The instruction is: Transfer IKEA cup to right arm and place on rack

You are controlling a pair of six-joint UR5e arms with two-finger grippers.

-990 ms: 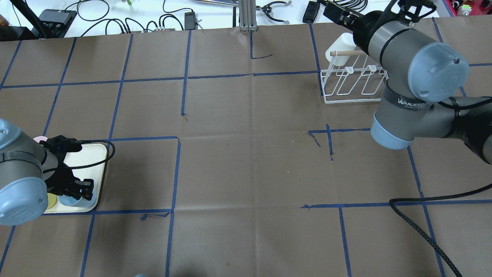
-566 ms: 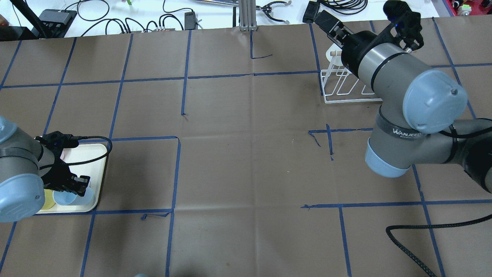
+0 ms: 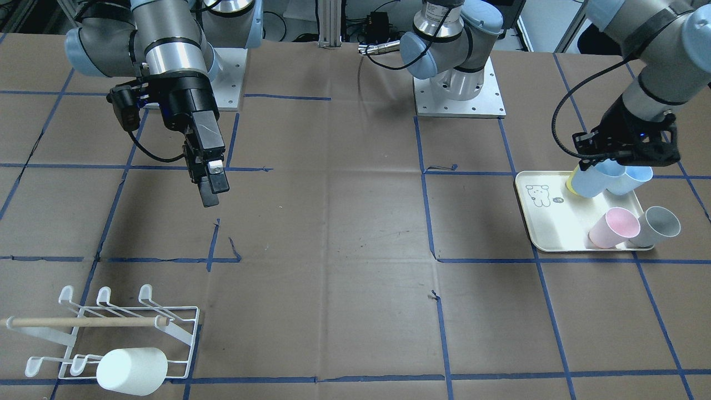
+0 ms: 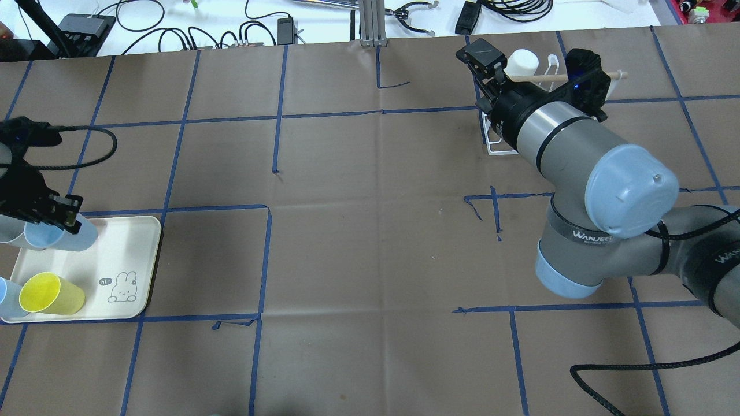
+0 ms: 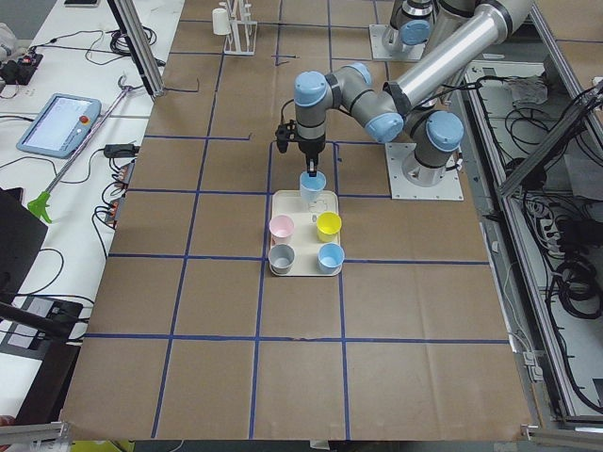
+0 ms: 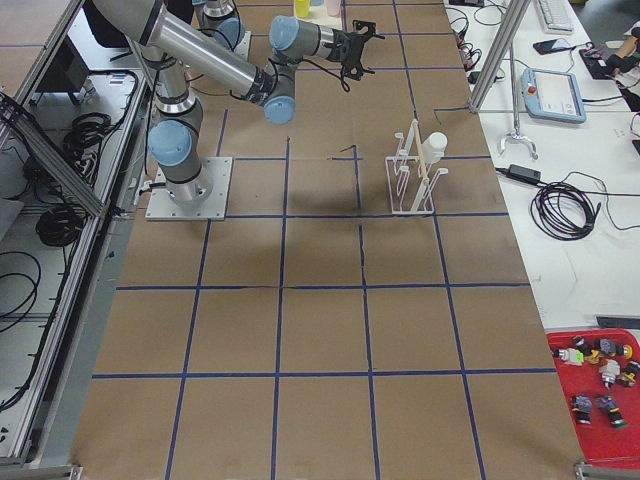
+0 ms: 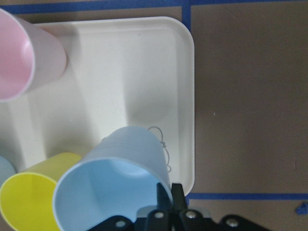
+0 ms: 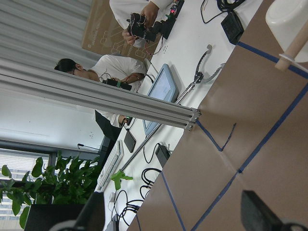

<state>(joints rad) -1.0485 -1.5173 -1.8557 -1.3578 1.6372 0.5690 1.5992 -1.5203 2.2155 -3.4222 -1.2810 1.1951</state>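
IKEA cup (image 7: 120,163): light, stiff thin plastic, smooth, likely slippery. Left gripper (image 7: 168,192) clenched on rim wall, bottom centre of wrist view. Right gripper (image 3: 214,191) jaws apart, empty; best hold mid-body.

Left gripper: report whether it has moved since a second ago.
Yes. Seen from overhead, the left gripper, shut on the light blue cup, has shifted from the near end of the tray to its far left corner.
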